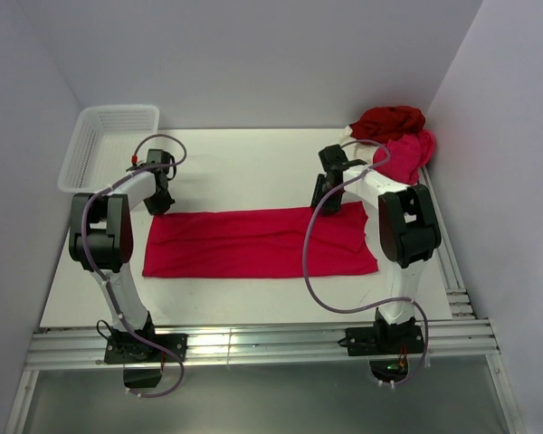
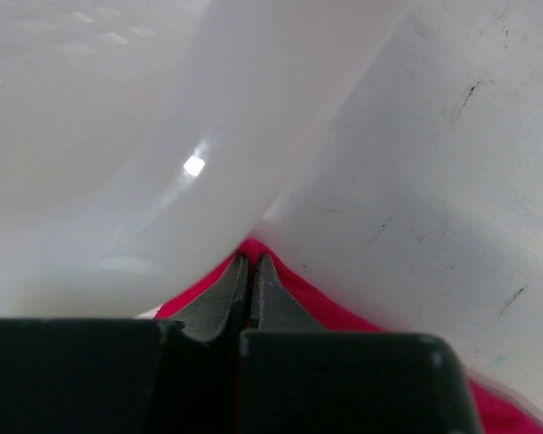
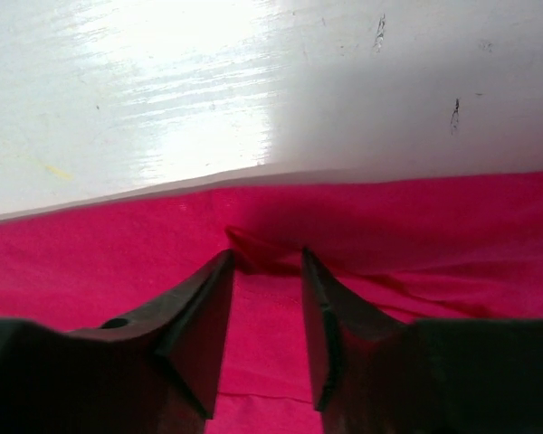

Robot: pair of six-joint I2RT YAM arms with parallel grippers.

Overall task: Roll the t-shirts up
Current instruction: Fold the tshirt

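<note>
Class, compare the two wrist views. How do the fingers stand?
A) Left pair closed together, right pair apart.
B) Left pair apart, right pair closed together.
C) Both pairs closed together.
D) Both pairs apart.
A: the left fingers meet tip to tip at a corner of the crimson t-shirt, while the right fingers stand apart with red fabric showing in the gap.

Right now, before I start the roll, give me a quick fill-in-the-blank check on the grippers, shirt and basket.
1. The right gripper stands ___ over the flat shirt.
2. The left gripper is ___ at that shirt's far-left corner.
3. The basket sits in the far ___ corner of the table.
Missing: open; shut; left.
</note>
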